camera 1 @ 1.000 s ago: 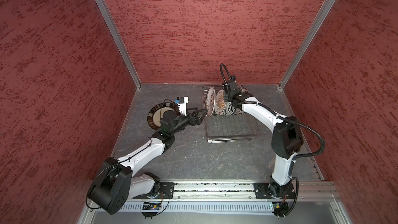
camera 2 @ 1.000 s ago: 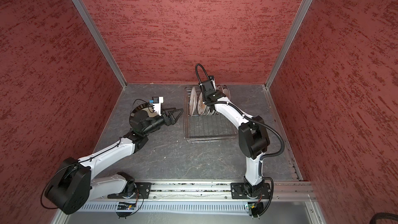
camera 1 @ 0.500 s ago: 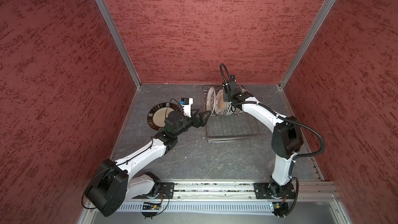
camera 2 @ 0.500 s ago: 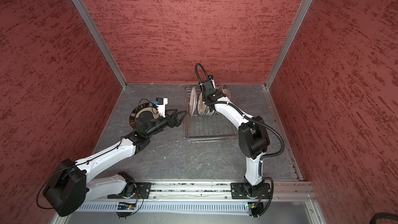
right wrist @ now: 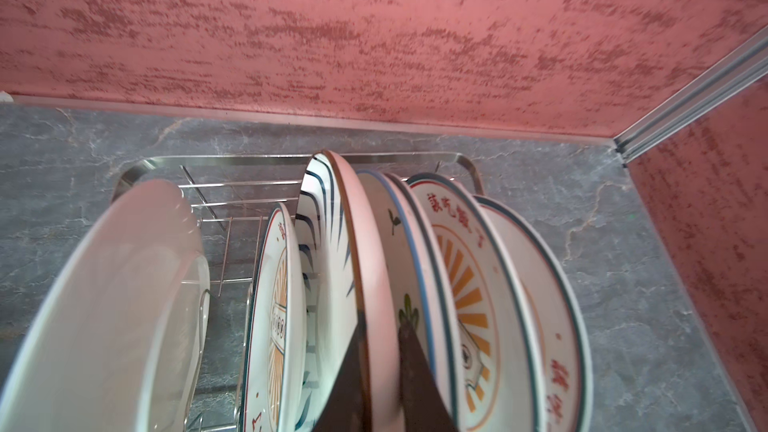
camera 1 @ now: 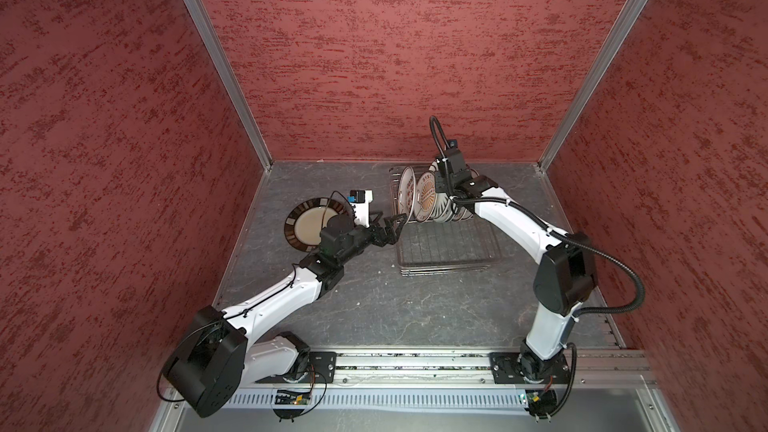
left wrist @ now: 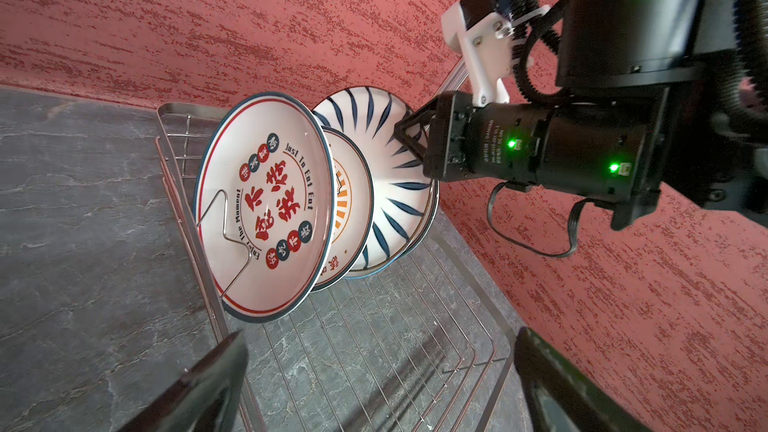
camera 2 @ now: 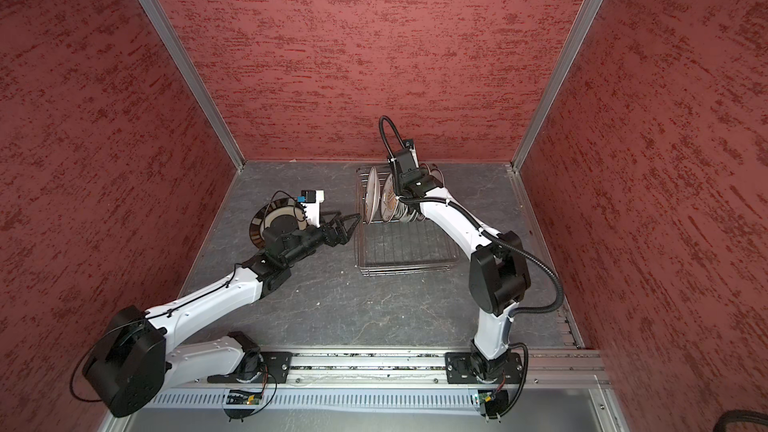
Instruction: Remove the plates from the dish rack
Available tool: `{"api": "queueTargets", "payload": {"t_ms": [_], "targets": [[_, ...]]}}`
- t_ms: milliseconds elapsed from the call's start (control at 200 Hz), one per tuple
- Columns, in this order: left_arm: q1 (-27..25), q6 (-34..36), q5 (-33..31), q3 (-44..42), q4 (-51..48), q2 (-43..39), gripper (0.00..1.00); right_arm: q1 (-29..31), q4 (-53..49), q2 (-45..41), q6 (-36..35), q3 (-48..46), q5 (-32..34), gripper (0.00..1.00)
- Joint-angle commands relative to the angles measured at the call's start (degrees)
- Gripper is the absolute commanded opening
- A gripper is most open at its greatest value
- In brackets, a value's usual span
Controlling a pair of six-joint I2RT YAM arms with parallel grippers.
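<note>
Enclosure: red mottled walls (camera 1: 374, 56) on the left, right and far sides; grey marbled table (camera 1: 374, 317); metal rail (camera 1: 415, 367) along the near edge.
Dish rack (camera 1: 449, 251): silver wire; sits flat on the table, right of centre, far end close to the far wall.
Plates (camera 1: 426, 199): seven counted in the right wrist view; all on edge in a left-to-right row across the rack's far end.
Character plate (left wrist: 266, 209): left end of the row; red characters on white; a bent rack wire crosses its face.
Sunburst plate (left wrist: 351, 209): second from the left; orange rays; partly covered by the character plate.
Striped plate (left wrist: 386, 184): third from the left; dark radial stripes; whether its lower edge rests on the wires cannot be told.
Right claw (right wrist: 380, 367): clenched on the top rim of the striped plate, gripping it from both faces.
Left claw (camera 1: 400, 227): released, fingers (left wrist: 216, 380) spread wide; hovers just beside the rack's left side, pointing toward the character plate; touches nothing.
Loose plate (camera 1: 305, 226): dark striped rim, cream centre; lies flat on the table left of the rack, partly hidden by the left arm (camera 1: 291, 288).
</note>
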Motion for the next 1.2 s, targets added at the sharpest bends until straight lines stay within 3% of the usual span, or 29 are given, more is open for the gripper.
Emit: {"api": "queueTargets", "payload": {"t_ms": [0,240,561,1077,1192], "targets": [[-0.4,0.8,0.6,0.8,0.9,-0.2,0.99,0.5,6.2,-5.2,-2.2,0.2,3.1,0.07],[-0.7,0.3,0.8,1.1,0.9,-0.7,1.0,1.1,6.7,-9.8,-4.2,-2.0,6.8,0.08],[-2.2,0.2,-0.3,2.0,0.2,-0.4,0.99,1.4,12.1,-19.5,-4.5,-10.8,6.4,0.07],[-3.7,-2.3,-2.7,-0.2,0.8,-5.0,0.99,1.3,15.6,-34.9,0.3,-22.3,5.2,0.07],[-7.1,0.7,-10.2,0.0,-2.5,-7.7,0.99,1.3,19.0,-40.0,1.5,-27.2,2.4,0.06]]}}
